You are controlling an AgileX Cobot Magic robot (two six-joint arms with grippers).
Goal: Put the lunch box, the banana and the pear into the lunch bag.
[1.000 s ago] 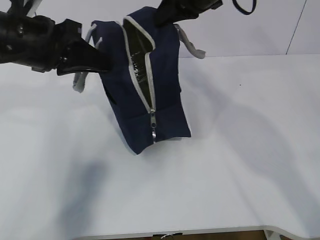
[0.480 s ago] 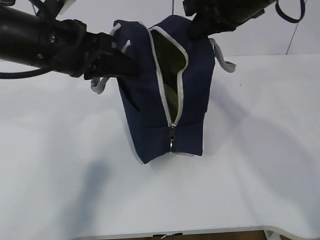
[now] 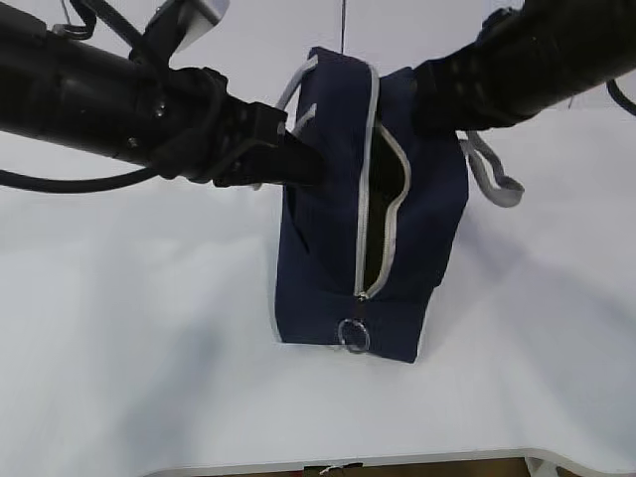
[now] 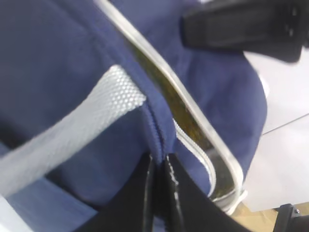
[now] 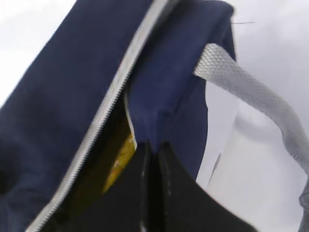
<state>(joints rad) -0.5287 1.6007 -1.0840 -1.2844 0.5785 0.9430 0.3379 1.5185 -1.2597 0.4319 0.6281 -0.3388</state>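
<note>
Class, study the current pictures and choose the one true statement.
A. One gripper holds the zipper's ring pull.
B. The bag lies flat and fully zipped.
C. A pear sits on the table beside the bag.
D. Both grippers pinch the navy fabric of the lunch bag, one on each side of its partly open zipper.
D: the left gripper and right gripper each clamp the lunch bag fabric beside the gaping zipper.

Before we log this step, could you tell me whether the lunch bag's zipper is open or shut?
Open: the lunch bag gapes along its zipper.
</note>
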